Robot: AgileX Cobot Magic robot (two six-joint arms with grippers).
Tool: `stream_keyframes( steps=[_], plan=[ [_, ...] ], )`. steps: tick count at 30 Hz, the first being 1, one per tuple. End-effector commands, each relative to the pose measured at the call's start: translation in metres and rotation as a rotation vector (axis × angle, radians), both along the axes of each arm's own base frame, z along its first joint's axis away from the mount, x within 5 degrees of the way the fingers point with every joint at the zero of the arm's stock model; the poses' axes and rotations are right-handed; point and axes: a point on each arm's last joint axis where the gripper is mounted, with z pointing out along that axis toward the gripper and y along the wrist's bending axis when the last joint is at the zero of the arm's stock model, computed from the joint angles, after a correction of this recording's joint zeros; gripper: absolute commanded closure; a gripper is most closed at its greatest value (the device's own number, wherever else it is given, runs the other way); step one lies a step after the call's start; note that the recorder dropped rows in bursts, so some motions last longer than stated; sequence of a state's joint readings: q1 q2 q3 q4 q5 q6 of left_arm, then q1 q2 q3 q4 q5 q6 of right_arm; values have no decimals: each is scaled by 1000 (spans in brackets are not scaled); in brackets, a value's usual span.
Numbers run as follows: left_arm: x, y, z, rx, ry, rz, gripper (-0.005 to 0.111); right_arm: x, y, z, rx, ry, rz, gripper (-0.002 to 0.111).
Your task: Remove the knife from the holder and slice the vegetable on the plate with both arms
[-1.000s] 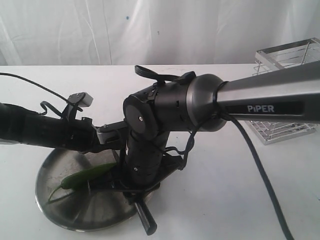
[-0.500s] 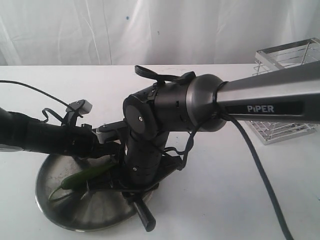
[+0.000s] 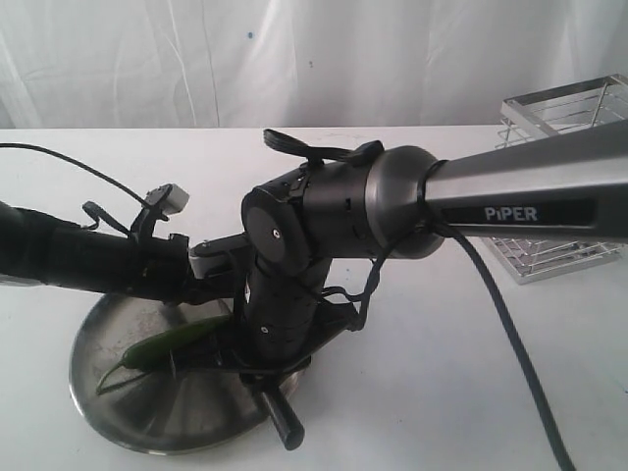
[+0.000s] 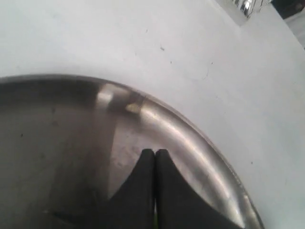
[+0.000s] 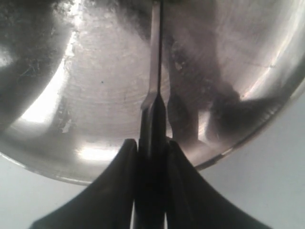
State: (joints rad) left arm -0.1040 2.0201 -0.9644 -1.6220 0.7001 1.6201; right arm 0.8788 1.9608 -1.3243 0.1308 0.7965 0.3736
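The steel plate (image 3: 98, 412) lies at the front left of the table. On it rests the dark green vegetable (image 3: 167, 345), its thin stem toward the plate's left rim. My right gripper (image 5: 152, 143) is shut on the knife's black handle (image 3: 280, 417). The slim blade (image 5: 155, 57) reaches out over the plate (image 5: 86, 95). In the exterior view the right arm's wrist (image 3: 285, 294) hides the blade and the vegetable's right end. My left gripper (image 4: 155, 153) is shut just above the plate's inner rim (image 4: 190, 138), with nothing seen between its fingers. The wire holder (image 3: 559, 186) stands at the far right.
The right arm's grey PiPER link (image 3: 530, 196) crosses the right half of the scene, and a black cable (image 3: 520, 363) hangs from it. The left arm (image 3: 88, 260) comes in from the left edge. A white curtain closes the back.
The left arm dipped slightly and then came back up, ending a little further right. The knife handle shifted a little up and left. Both grippers stayed shut.
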Motion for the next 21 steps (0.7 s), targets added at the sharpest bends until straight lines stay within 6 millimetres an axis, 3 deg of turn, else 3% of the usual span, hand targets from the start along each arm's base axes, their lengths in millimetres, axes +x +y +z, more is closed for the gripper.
stream_keyframes(
  steps=[1,6,13,21],
  plan=[
    [-9,5,-12,72,57,26,107,0,1,6,19,-21,-1,108],
    [-16,16,-29,186,114,125,107,0,1,6,19,-21,-1,108],
    [-20,14,-31,202,126,89,107,1,2,6,32,-33,-3,108],
    [-23,7,-30,187,126,51,107,-9,12,-31,-44,44,24,108]
  ],
)
